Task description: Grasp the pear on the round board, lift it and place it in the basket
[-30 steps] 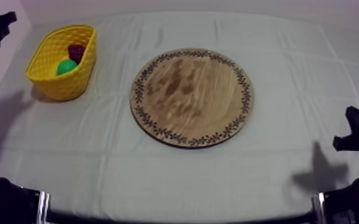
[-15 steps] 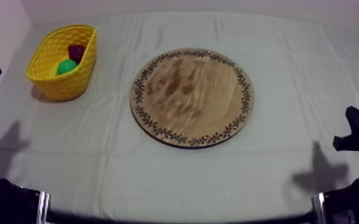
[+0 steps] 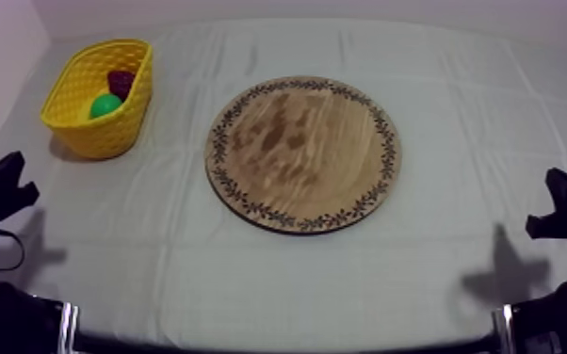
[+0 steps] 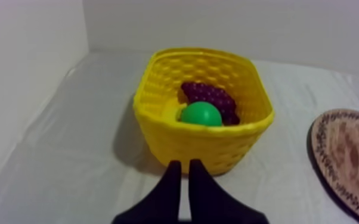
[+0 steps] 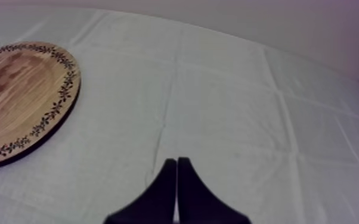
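Observation:
The green pear (image 3: 105,104) lies inside the yellow basket (image 3: 80,132) at the table's far left, next to a bunch of purple grapes (image 3: 121,82). The round wooden board (image 3: 303,153) in the middle carries nothing. My left gripper (image 3: 5,184) hangs at the left edge, in front of the basket and apart from it. In the left wrist view its fingers (image 4: 182,164) lie together as a narrow wedge before the basket (image 4: 206,146), with the pear (image 4: 201,113) and grapes (image 4: 209,95) inside. My right gripper (image 3: 556,202) sits low at the right, shut (image 5: 176,161), beside the board (image 5: 15,95).
Bare grey-white cloth (image 3: 278,273) runs all round the board and between board and basket. The board's rim (image 4: 349,155) lies a little way to the right of the basket. A wall rises behind the table's far edge.
My left arm has drawn back from the far left corner, along the left edge toward the front, away from the basket. The right arm, the basket and the board have not moved.

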Controlling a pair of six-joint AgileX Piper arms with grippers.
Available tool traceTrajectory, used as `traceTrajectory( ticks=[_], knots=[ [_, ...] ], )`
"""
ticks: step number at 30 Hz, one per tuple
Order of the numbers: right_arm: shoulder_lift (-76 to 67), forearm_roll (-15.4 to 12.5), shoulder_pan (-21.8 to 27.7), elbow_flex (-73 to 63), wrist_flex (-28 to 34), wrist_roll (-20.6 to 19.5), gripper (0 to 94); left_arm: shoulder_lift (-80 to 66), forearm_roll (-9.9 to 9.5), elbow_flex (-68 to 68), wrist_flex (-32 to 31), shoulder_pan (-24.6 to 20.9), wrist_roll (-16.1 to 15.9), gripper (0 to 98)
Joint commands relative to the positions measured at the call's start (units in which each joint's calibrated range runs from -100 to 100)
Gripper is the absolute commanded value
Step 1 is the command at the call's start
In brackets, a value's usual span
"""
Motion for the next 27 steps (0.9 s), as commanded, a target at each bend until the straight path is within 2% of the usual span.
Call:
traceTrajectory(
  ticks=[1, 4, 10, 17, 27],
  knots=[
    [0.01, 0.03, -0.03, 0.05, 0.01, 0.03, 0.5, -1.73, 0.00, 0.25, 2.90, 0.05, -0.71, 3.4],
    [0.01, 0.03, -0.03, 0.05, 0.01, 0.03, 0.5, -4.58, 0.47, 0.45, 6.84, 0.39, -1.98, 3.2],
    [0.01, 0.03, -0.03, 0.05, 0.01, 0.03, 0.5, -11.05, 1.68, 0.42, 10.93, 0.87, -2.99, 3.4],
    [0.01, 0.03, -0.03, 0.05, 0.01, 0.03, 0.5, -13.43, 2.20, 0.54, 10.75, 1.22, -3.07, 5.0],
    [0.01, 0.03, -0.03, 0.05, 0.01, 0.03, 0.5, -13.64, 2.43, 0.55, 11.10, 1.51, -1.63, 4.5]
  ],
)
